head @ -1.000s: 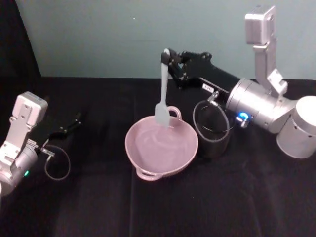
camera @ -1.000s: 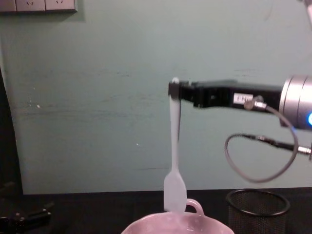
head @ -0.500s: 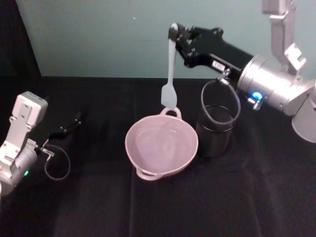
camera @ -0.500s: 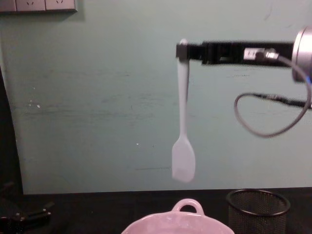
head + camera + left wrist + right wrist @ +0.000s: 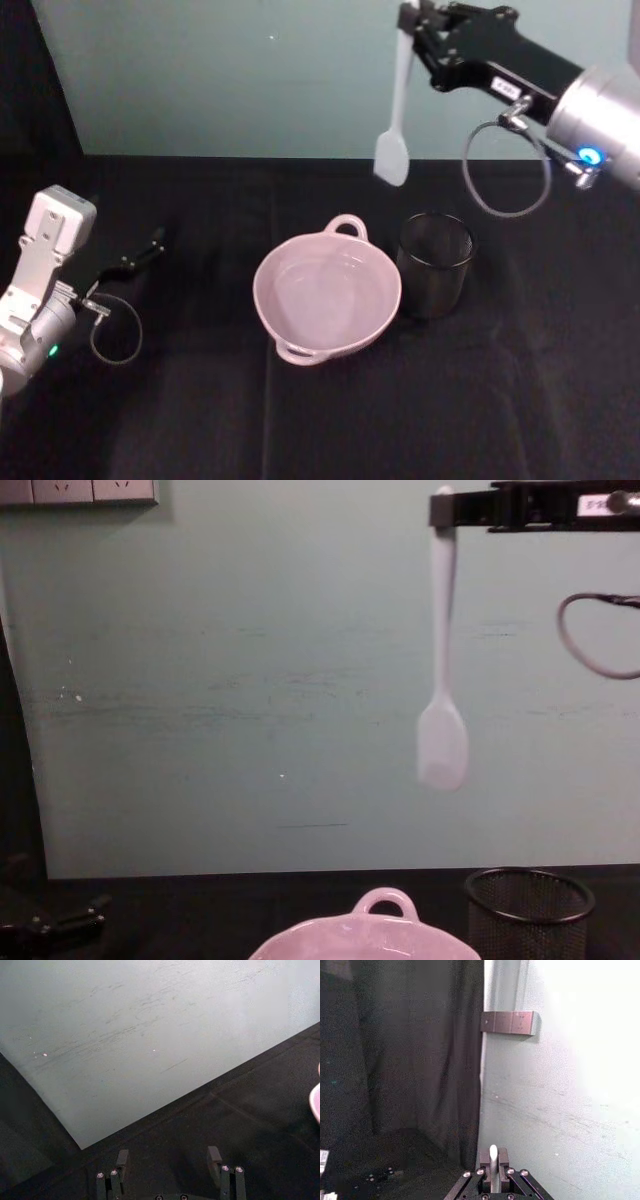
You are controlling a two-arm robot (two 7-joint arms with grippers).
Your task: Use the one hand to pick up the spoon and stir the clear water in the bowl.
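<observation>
White spoon (image 5: 393,110), pale pink bowl (image 5: 327,296)

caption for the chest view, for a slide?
Right gripper holds the spoon by its handle tip, hanging above the bowl and mesh cup.

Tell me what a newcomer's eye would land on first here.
First, the white spoon dangling scoop-down in mid-air, pinched at its handle tip by the right gripper high above the table, over the gap between the bowl and the mesh cup. Below sits the pale pink bowl of clear water, with the black mesh cup right beside it. The left gripper rests open at the table's left.
</observation>
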